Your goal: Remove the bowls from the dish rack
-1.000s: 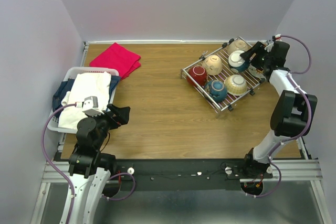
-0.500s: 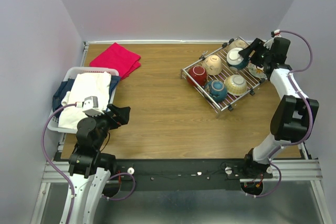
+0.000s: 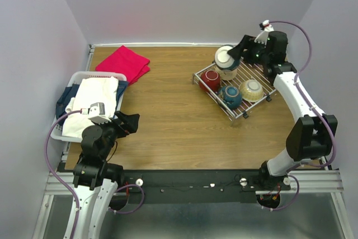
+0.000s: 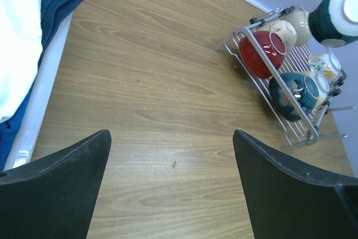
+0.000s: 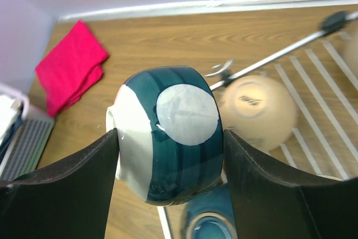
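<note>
The right hand [image 5: 169, 158] clamps a teal bowl [image 3: 225, 57] by its sides, held clear above the dish rack [image 3: 262, 75] at its far corner — high enough, likely, to carry it over the rim to the bench [image 3: 168, 99]. The left hand [image 4: 170, 136] gapes empty beside the laundry basket [image 3: 84, 75].

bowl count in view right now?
7. A teal bowl in the right gripper above the dish rack. On the rack: red bowl, tan bowl, teal-blue bowl, cream bowl, plus floral bowl and far cream bowl, clear only from the left wrist. None seems hidden.
</note>
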`<state>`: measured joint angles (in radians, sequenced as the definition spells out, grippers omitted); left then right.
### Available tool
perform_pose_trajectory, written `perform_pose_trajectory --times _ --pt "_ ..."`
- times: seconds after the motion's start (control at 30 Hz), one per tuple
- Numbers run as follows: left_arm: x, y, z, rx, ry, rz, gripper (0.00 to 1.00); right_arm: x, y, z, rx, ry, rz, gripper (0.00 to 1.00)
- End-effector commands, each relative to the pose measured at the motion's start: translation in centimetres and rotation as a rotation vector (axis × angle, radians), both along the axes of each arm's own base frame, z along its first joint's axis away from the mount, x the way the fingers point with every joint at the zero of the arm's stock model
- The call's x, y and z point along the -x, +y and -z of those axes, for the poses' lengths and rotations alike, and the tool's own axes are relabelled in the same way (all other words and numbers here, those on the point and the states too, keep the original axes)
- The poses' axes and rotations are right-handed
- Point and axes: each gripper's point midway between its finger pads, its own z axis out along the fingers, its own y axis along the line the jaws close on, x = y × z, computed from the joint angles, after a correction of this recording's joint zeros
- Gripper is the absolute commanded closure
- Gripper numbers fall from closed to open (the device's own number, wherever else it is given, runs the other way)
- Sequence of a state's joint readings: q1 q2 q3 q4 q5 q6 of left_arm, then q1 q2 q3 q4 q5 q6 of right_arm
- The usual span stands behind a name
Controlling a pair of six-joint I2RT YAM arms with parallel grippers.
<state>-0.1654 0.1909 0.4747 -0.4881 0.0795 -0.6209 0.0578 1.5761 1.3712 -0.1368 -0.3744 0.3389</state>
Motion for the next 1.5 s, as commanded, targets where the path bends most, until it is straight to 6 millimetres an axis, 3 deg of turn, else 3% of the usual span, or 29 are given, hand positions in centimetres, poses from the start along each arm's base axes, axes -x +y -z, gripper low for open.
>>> perform_pose_trajectory --times 0.0,0.13,0.27,0.3,0.5,0.57,0.6,0.77,0.8,0.87,0.93,0.97,1.0,1.1,1.13,1.2,1.23,1.47 --pt "-0.1 -0.4 -0.7 -0.002 -0.031 0.028 0.01 2.3 6.4 -3.6 0.026 -0.095 -0.171 0.8" --pt "0.0 -0.5 -0.7 -0.001 -0.031 0.031 0.01 3.8 10.5 -2.8 0.082 -0.105 -0.267 0.8" --pt "0.0 -0.4 -0.8 0.0 -0.032 0.028 0.01 5.4 14.3 -1.0 0.175 -0.104 -0.341 0.8" --pt "0.0 -0.4 -0.8 0.0 -0.032 0.028 0.01 6.2 16.0 -0.2 0.198 -0.102 -0.378 0.8" --pt "0.0 -0.4 -0.8 0.001 -0.034 0.023 0.01 8.1 20.0 3.2 0.384 -0.123 -0.425 0.8" --pt "0.0 -0.3 -0.8 0.002 -0.033 0.022 0.01 8.0 20.4 4.4 0.469 -0.147 -0.415 0.8" --pt "0.0 -0.4 -0.8 0.001 -0.034 0.025 0.01 8.9 21.6 4.8 0.488 -0.162 -0.446 0.8" --pt "0.0 -0.3 -0.7 0.0 -0.032 0.019 0.01 8.4 22.1 5.8 0.696 -0.26 -0.36 0.8" --pt "0.0 -0.3 -0.8 0.0 -0.035 0.019 0.01 9.0 22.9 5.9 0.729 -0.283 -0.365 0.8" --pt "0.0 -0.2 -0.9 0.0 -0.038 0.016 0.01 8.7 22.3 5.5 0.835 -0.337 -0.292 0.8" --pt "0.1 -0.2 -0.9 0.001 -0.038 0.014 0.01 9.6 22.4 6.7 0.918 -0.35 -0.281 0.8" --pt "0.1 -0.2 -0.9 0.001 -0.037 0.012 0.01 9.4 22.8 6.1 0.935 -0.399 -0.264 0.8" --pt "0.1 -0.1 -1.0 0.001 -0.041 0.011 0.01 10.0 23.2 7.2 0.974 -0.403 -0.277 0.8" --pt "0.1 -0.1 -1.0 0.001 -0.044 0.008 0.01 10.3 23.4 7.7 1.07 -0.448 -0.247 0.8" --pt "0.1 -0.1 -1.0 0.002 -0.044 0.006 0.01 10.4 23.0 8.8 1.118 -0.443 -0.236 0.8" --pt "0.2 -0.1 -1.1 0.003 -0.047 0.008 0.01 10.7 23.6 8.6 1.161 -0.497 -0.229 0.8" --pt "0.2 0.0 -1.1 0.003 -0.048 0.006 0.01 10.9 23.3 9.7 1.206 -0.494 -0.223 0.8" --pt "0.3 0.1 -1.3 0.007 -0.058 0.0 0.01 12.0 24.0 11.4 1.402 -0.621 -0.17 0.8"
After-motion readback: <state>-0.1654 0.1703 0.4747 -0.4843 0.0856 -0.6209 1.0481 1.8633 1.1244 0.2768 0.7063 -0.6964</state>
